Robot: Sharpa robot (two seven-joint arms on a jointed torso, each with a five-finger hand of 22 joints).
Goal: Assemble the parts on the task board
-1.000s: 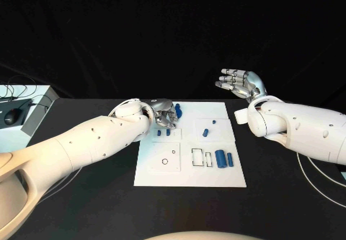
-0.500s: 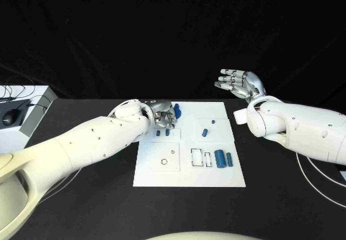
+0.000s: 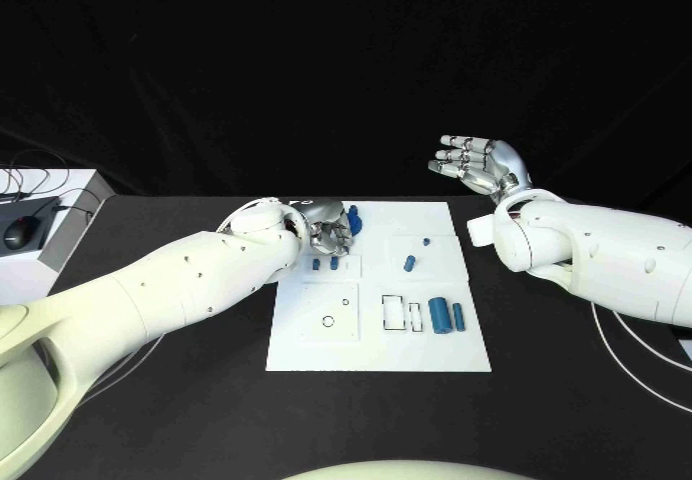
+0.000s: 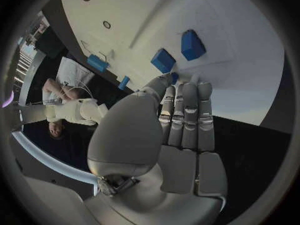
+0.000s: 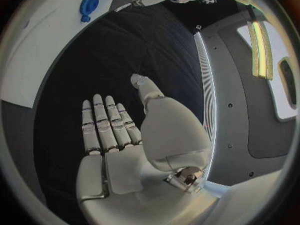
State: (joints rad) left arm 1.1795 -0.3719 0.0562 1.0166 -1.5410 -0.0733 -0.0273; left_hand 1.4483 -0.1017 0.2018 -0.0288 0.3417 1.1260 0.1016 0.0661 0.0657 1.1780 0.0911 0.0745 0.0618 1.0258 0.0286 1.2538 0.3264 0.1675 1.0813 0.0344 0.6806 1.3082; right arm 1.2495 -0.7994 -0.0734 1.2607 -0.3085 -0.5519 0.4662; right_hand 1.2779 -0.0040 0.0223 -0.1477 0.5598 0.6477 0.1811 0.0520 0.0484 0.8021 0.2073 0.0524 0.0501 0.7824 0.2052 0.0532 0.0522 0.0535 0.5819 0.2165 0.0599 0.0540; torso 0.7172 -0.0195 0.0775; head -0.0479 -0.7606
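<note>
Left hand curled at the board's far-left corner, possibly pinching a blue part. Right hand released, raised beyond the board.

A robotics lab or test bench: black table before black drapery, with a white box bearing cables and a computer mouse at 9 o'clock.
</note>
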